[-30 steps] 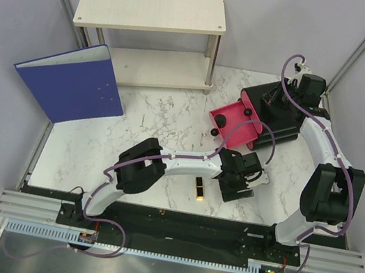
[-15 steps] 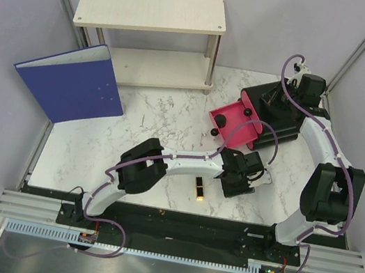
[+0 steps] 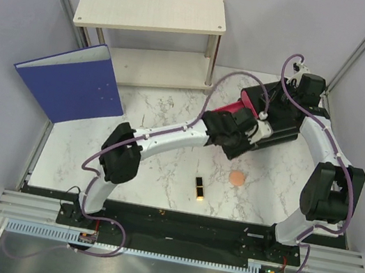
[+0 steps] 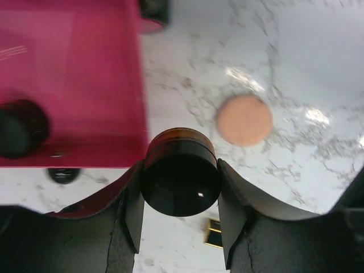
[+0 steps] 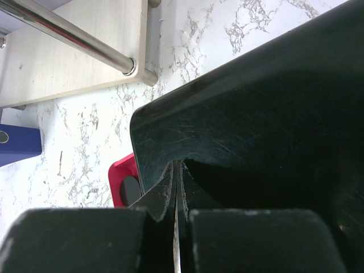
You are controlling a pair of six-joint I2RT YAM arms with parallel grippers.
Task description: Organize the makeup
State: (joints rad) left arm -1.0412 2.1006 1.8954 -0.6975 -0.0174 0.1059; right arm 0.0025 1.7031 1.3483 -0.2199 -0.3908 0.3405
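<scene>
A round black jar (image 4: 181, 185), glossy and smooth with a brownish rim, sits squeezed between the dark matte fingers (image 4: 133, 210) of the left pincer (image 4: 180, 170), at a corner of the open pink drawer (image 4: 85, 68). The wrist view shows a second black jar (image 4: 19, 128) lying inside that glossy plastic drawer. The flat, round peach puff (image 3: 236, 178) lies alone on the marbled white worktop (image 3: 165, 116), near the drawer, and the black-and-gold lipstick (image 3: 198, 188) lies nearer and further left. The left arm (image 3: 168, 136) stretches far and rightward, its wrist over the drawer, hiding the held jar from above. The right pincer (image 5: 176, 187) rests at the rim of the scuffed black box (image 3: 285, 123), clenched to a thin slit; whether it pinches the rim, I cannot tell.
</scene>
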